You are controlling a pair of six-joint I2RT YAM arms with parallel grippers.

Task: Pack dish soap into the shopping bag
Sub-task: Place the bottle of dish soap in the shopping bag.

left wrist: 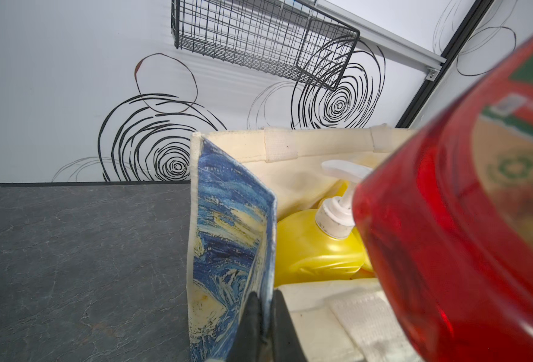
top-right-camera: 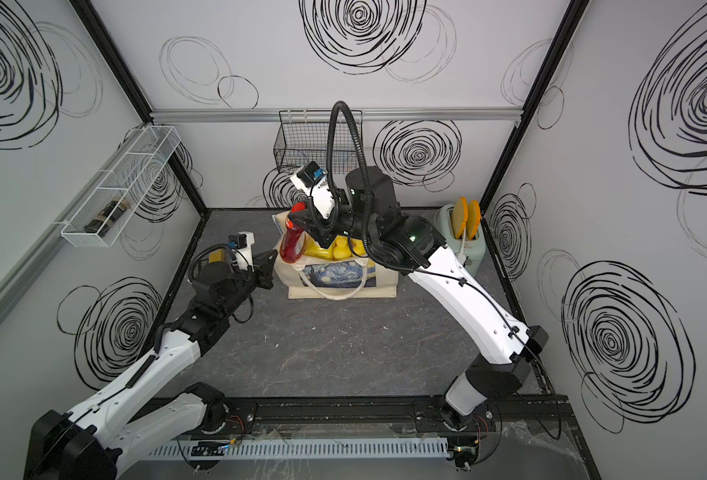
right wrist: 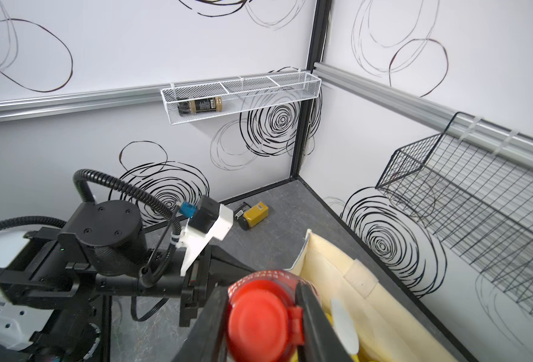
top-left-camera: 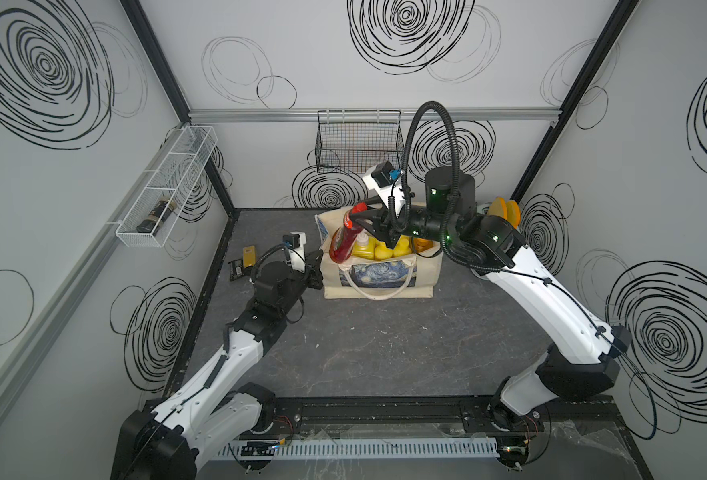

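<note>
So your right gripper [right wrist: 262,316] has its jaws clamped on the neck of the dark-red bottle [top-left-camera: 340,245], one finger either side just under its cap. The body hangs tilted below them over the open top of the shopping bag [top-left-camera: 378,291]. Your left gripper [left wrist: 265,316] has its jaws nipped tight on the bag's side wall at the rim, blue print on one side of them and cream lining on the other. Just past the left jaws, inside the bag, sits the yellow pump bottle [left wrist: 315,250], with yellow rubber ducks [top-left-camera: 389,249] beside it. Can't really tell if the red bottle's base touches the rim.
</note>
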